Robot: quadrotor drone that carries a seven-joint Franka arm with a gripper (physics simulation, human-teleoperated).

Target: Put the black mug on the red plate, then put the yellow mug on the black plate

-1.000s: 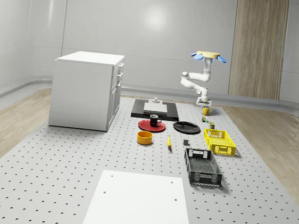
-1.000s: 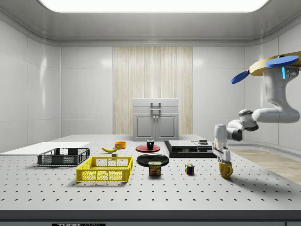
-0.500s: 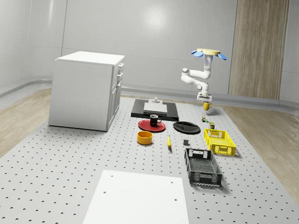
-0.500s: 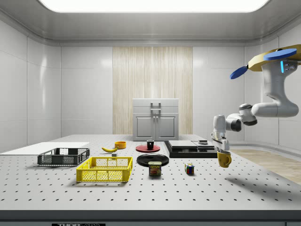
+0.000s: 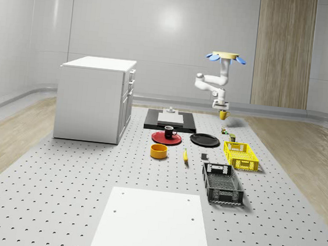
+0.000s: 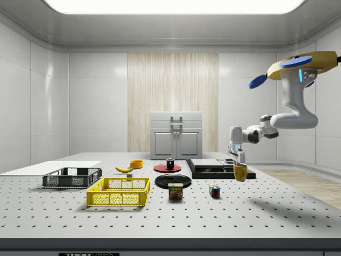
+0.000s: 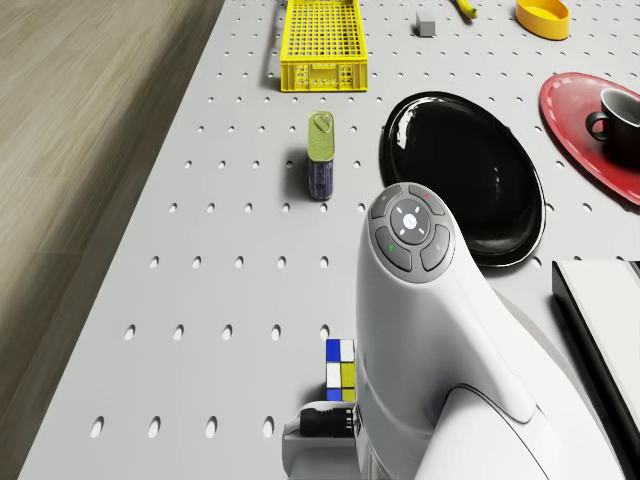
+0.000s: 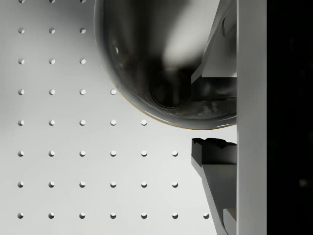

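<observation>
Up it comes: a second ago the yellow mug sat on the table near its far right edge as the whole-scene view has it, and now it hangs clear of the surface, with the drone shifted toward the side view's left. The gripper is pinching the mug's rim, one finger outside the wall and the other inside the cup. The drone hovers high over the table's far right part, arm reaching down and forward.

The black mug already stands on the red plate, so the first half looks done (nice and central too). What's left is the carry to the black plate, which lies just beside the red one, nearer the yellow crate.

To do this well, I'd say: keep the mug high enough to pass over the can and the cube near the route, hold it upright so it doesn't swing in that rim grip, and bring it over the plate's middle before lowering. Come down gently until the base touches, then release; dropping early could tip it off the plate's rim.
</observation>
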